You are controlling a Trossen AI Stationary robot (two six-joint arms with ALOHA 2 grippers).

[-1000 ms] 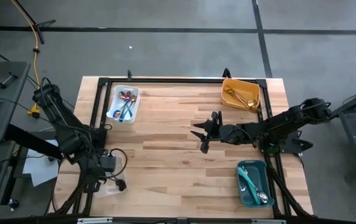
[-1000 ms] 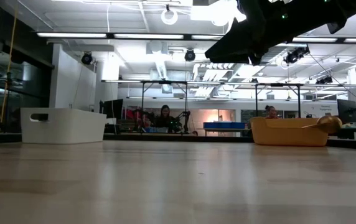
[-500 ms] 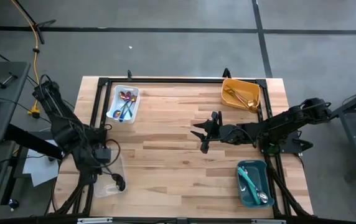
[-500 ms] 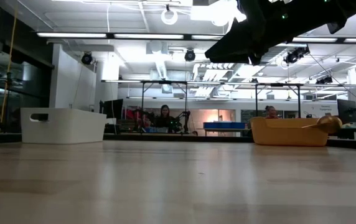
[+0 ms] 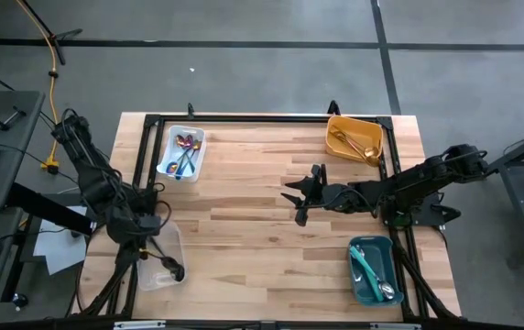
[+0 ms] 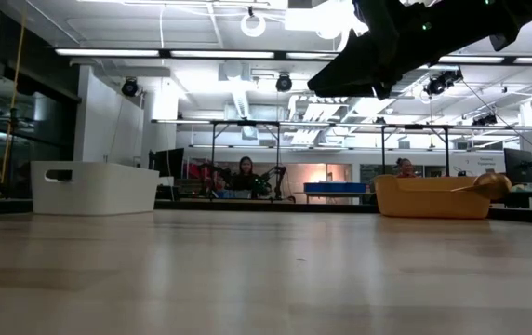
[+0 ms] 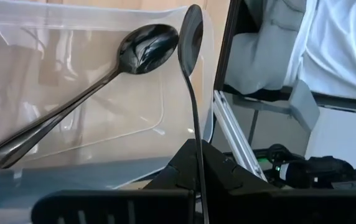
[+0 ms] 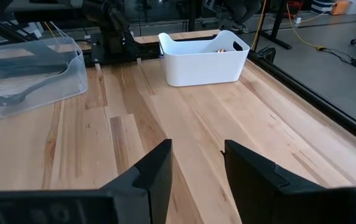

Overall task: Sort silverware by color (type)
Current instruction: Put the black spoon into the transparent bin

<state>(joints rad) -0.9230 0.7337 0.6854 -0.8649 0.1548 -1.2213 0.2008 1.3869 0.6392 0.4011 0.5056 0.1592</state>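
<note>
Your left gripper (image 5: 157, 240) sits low on the left of the overhead picture, over the clear bin (image 5: 172, 240) at the table's (image 5: 244, 229) lower-left corner. In the left wrist picture it is clamped on the handle of a black spoon (image 7: 191, 74), which stands up from between the fingers with its bowl edge-on near the top of the frame. A second black spoon (image 7: 78, 93) lies flat in the clear bin, running from the lower left of that picture up toward the centre, its bowl close beside the held spoon's bowl; you cannot tell from here whether the two touch.

Your right gripper (image 5: 300, 194) hangs right of the centre of the overhead picture, above bare wood, with its fingers (image 8: 159, 168) spread apart and nothing between them.

The rest of the silverware is already in bins. Rainbow spoons (image 5: 185, 154) lie in the white bin (image 5: 171, 147) at the upper left of the table. Gold spoons (image 5: 352, 142) lie in the yellow bin (image 5: 335, 124) at the upper right. Teal-handled spoons (image 5: 368, 270) lie in the teal bin (image 5: 357, 289) at the lower right. In the level view, the white bin shows at the left and the yellow bin at the right.
</note>
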